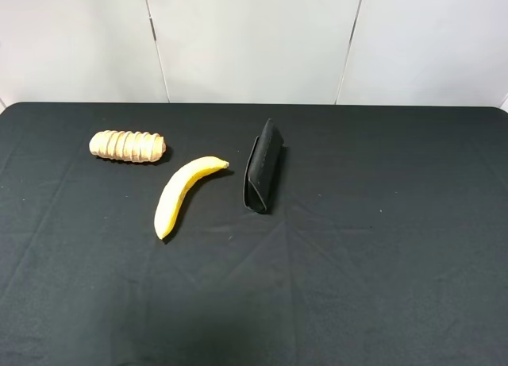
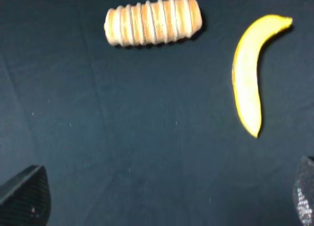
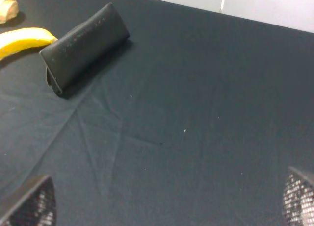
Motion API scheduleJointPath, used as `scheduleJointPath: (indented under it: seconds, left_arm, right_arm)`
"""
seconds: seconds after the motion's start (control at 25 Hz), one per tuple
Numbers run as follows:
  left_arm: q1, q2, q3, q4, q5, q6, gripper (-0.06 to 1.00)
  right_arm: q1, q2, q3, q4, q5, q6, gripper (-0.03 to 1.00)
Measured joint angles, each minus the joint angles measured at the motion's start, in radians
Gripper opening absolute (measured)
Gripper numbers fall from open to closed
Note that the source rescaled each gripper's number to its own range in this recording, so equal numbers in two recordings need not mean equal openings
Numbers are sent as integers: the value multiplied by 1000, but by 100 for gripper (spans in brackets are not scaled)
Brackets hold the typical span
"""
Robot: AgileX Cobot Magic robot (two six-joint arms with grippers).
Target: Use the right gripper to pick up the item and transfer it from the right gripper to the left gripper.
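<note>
The tan ridged bread-like loaf [image 1: 127, 146] lies far left on the black cloth-covered worktop [image 1: 381, 247]; both grippers [image 2: 157, 199] [image 3: 167, 199] hang spread, empty.

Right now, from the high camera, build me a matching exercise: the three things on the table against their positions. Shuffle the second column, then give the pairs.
Things:
1. ridged loaf
2. banana
3. black folded case

Places:
A. in the middle of the three
B. farthest right, propped on its edge
C. farthest left, nearest the back wall

Pairs: 1-C, 2-A, 3-B
</note>
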Motion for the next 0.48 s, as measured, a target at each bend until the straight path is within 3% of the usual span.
scheduleJointPath:
  seconds: [0.48]
  left_arm:
    - [0,-515,348,-1,28,0,97]
  right_arm:
    - [0,0,0,0,0,0,100]
